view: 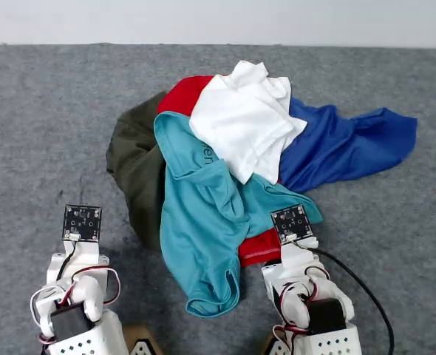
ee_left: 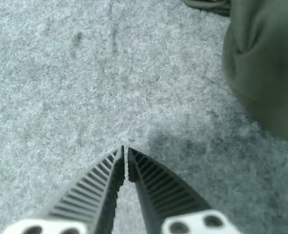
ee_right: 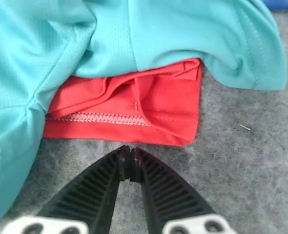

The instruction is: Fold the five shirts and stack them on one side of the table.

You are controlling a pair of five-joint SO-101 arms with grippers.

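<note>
Grey felt counter [view: 41,111] carries all five shirts in one unsorted heap; no fold is begun. Left claw [ee_left: 125,148]: closed, empty, over bare felt, with the olive shirt [ee_left: 266,63] ahead, toward the other arm. Teal shirt [view: 196,222] overlies the red shirt [ee_right: 149,105], whose hem lies just ahead of the right claw [ee_right: 131,150], also closed and empty. White shirt [view: 240,122] and blue shirt [view: 343,144] lie beyond. Probable next move: open a claw and separate one shirt. Teal shirt print: illegible.

1. Soft, bright light is falling evenly across the grey felt-covered table [view: 41,133].
2. A faint shadow is lying just ahead of the black ribbed left gripper [ee_left: 125,152].
3. The crumpled red fabric shirt [ee_right: 154,105] is casting a thin shadow along its hem.
</note>
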